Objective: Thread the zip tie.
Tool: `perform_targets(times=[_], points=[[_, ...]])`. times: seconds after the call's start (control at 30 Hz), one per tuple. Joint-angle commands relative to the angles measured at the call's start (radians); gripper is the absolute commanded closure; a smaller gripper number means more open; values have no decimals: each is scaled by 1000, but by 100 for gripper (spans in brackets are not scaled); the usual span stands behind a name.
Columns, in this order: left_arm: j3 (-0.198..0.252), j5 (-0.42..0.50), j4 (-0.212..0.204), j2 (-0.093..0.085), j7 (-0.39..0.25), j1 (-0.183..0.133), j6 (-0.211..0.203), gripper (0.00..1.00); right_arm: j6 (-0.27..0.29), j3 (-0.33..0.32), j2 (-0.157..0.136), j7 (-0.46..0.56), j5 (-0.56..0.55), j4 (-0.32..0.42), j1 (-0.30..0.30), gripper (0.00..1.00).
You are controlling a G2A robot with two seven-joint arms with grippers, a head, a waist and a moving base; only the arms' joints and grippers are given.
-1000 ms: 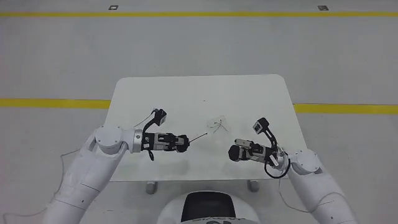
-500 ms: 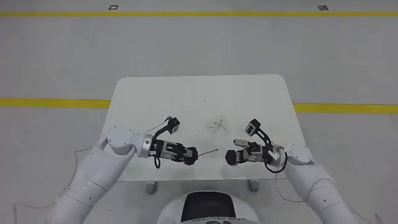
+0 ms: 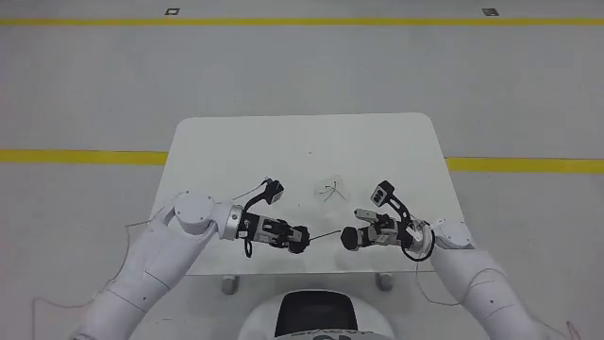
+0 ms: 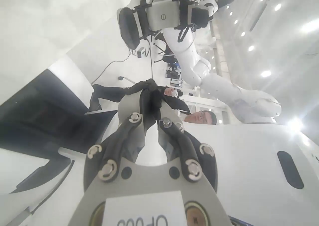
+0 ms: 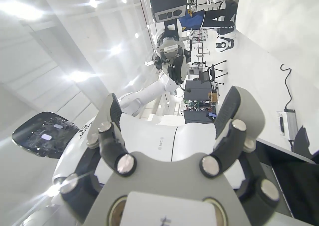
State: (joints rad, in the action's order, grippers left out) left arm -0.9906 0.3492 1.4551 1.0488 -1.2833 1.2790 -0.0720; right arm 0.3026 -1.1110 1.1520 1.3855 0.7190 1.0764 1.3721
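Zip tie point(image 3: 324, 235), one, thin dark strap: above the table's point(image 3: 283, 142) near edge, one end pinched in the left gripper point(image 3: 298, 239), fingers closed tight on it. The free tip points toward the right gripper point(image 3: 345, 237), above the same edge, jaws spread wide, empty. Judged light, springy, slick; best taken just behind the tip. Farther, mid-table: small tangle of loose ties point(image 3: 330, 189).

You have one table point(image 3: 377, 142) to count, and two grippers: the left gripper point(image 3: 300, 239) and the right gripper point(image 3: 347, 237). One zip tie point(image 3: 323, 235) shows between them. One small tangle point(image 3: 330, 189) lies mid-table, and its ties can't be counted. On the floor beyond there are two yellow lines point(image 3: 283, 22) and two dark plates point(image 3: 172, 10).
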Motion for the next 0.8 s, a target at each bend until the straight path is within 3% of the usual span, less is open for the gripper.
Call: perform_targets(times=[0.0,0.17,0.2,0.23,0.27,0.57,0.77], points=[[6,5,2,1,27,1,6,100,-1,-1,-1,-23,-5,7,5,0],[19,45,-9,-1,16,-5,15,100,-6,7,-1,4,13,-7,0,0],[24,53,-15,-1,8,-9,17,100,-5,12,0,4,17,-16,-5,10],[26,53,-20,-1,10,-12,16,100,-3,16,0,4,18,-22,-10,34],[30,54,-23,-1,11,-14,15,100,-2,19,1,4,20,-27,-13,50],[50,81,-50,-5,3,-33,23,100,29,53,-4,4,3,-58,-40,67],[64,96,-65,-8,-16,-46,27,100,37,70,-9,4,-3,-71,-53,70]])
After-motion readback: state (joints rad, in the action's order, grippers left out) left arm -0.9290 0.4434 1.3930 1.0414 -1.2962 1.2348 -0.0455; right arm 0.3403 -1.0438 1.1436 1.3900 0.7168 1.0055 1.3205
